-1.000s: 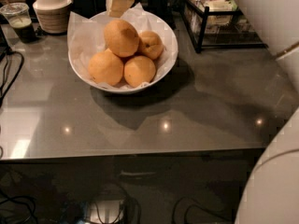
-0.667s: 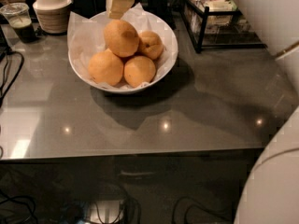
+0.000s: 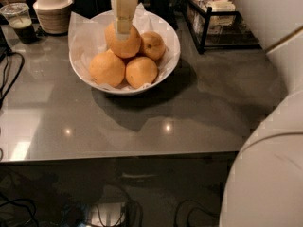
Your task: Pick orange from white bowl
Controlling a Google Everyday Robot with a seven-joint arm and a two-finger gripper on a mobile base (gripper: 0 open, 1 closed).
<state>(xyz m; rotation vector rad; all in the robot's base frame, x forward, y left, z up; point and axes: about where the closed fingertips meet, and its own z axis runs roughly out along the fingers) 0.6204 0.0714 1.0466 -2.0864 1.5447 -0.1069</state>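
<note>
Quick update from the remote seat: compared with a second ago, the hand [image 3: 124, 28] has hardly moved above the white bowl [image 3: 120, 90]. It's still hanging in the air, its tip well above the orange [image 3: 129, 47], the big one riding on top of the pile directly under the hand. I honestly can't tell whether the hand is open or closed. The bowl and fruit aren't looking shifted at all.

The other three oranges are sitting lower in the crumpled paper [image 3: 85, 37]: the dimpled orange [image 3: 152, 45] just right of the hand, the front-left orange [image 3: 107, 68] and the front-right orange [image 3: 141, 72] below it, nearer me.

The worktop [image 3: 142, 126] is showing up dark grey and glossy, catching small light spots. Off to the hand's left, a ribbed beige bowl [image 3: 53, 11] with a white lid and a plastic cup [image 3: 19, 21] of dark drink are standing. To its right, a black wire rack [image 3: 213, 20] is holding packets. Cables [image 3: 9, 74] are trailing at the far left, and the robot's white body [image 3: 270, 174] is filling the lower right corner.
</note>
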